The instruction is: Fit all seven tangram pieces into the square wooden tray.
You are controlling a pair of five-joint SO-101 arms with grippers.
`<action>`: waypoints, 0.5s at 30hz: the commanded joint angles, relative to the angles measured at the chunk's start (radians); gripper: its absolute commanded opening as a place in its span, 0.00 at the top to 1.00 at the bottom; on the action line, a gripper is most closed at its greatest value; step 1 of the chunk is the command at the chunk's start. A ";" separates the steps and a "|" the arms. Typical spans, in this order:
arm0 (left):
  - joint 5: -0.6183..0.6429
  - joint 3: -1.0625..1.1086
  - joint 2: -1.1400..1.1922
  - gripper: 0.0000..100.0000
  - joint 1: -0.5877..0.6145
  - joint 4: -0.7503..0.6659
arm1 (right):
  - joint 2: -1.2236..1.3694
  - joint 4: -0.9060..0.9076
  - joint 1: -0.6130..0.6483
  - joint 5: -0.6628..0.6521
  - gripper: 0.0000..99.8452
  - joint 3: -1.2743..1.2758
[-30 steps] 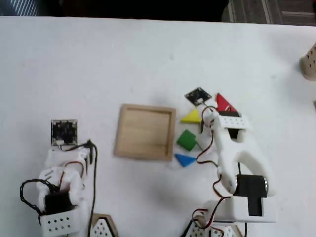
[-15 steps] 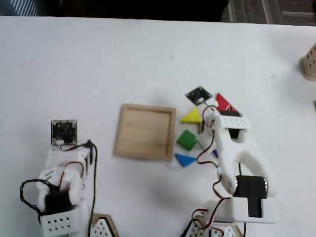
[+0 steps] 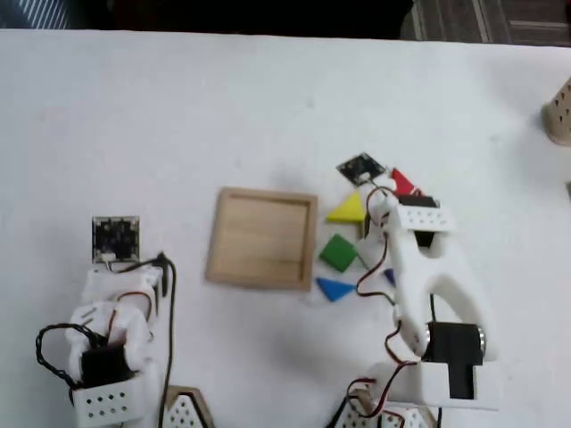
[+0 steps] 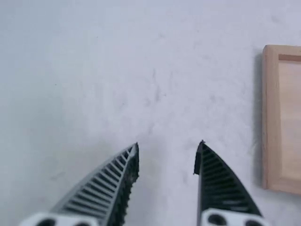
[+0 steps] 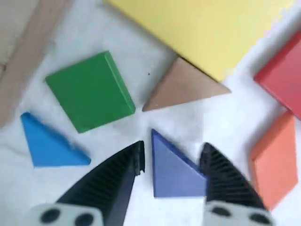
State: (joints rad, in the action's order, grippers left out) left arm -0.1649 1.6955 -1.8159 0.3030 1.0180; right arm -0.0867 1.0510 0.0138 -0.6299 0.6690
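Observation:
My right gripper (image 5: 171, 155) is open and low over the table, its fingertips on either side of a dark blue triangle (image 5: 171, 172). Around it lie a green square (image 5: 89, 92), a light blue triangle (image 5: 47, 143), a tan triangle (image 5: 181, 87), a large yellow piece (image 5: 211, 28), a red piece (image 5: 282, 70) and an orange piece (image 5: 273, 157). In the high view the right arm (image 3: 410, 259) covers part of this cluster, just right of the square wooden tray (image 3: 261, 238), which holds no pieces. My left gripper (image 4: 168, 150) is open over bare table, left of the tray's rim (image 4: 270, 117).
The yellow triangle (image 3: 346, 209), green square (image 3: 338, 252) and light blue triangle (image 3: 334, 288) lie close along the tray's right edge. The left arm (image 3: 111, 348) sits at the near left. A pale perforated object (image 3: 559, 111) stands at the far right edge.
The right arm has edged slightly farther from its base, over the pieces. The left arm and the tray have not moved.

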 commanded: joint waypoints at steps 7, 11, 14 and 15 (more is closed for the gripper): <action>0.000 -0.003 -0.010 0.79 0.008 -0.029 | -0.231 0.182 -0.059 -0.101 0.72 0.008; 0.000 -0.003 -0.010 0.79 0.008 -0.029 | -0.252 0.085 -0.074 -0.153 0.72 0.126; 0.000 -0.003 -0.010 0.79 0.008 -0.029 | -0.251 -0.041 -0.084 -0.193 0.72 0.213; 0.000 -0.003 -0.010 0.79 0.008 -0.029 | -0.251 -0.071 -0.085 -0.216 0.72 0.238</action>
State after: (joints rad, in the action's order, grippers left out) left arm -0.1649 1.6955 -1.8159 0.3030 1.0180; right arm -0.2954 1.0771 -0.0614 -0.7864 0.8669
